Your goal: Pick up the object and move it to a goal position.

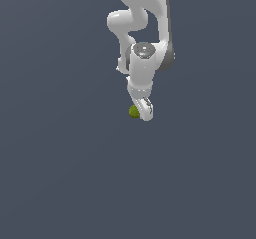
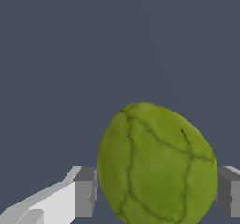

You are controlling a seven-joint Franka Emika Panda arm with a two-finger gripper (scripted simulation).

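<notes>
Olive-green, egg-shaped lump (image 2: pixel 157 164), dark-veined, faintly faceted; clamped between grey pads (image 2: pixel 85 191) of glossy white gripper (image 2: pixel 157 190).

Both views are evenly and rather dimly lit, with a flat slate-grey ground that carries no cast shadows. Soft highlights gleam on the white arm (image 1: pixel 142 43), its far flank shaded grey. The object (image 2: pixel 157 164) shows gentle shading toward its edges. Renders are sharp, without blur or glare.
</notes>
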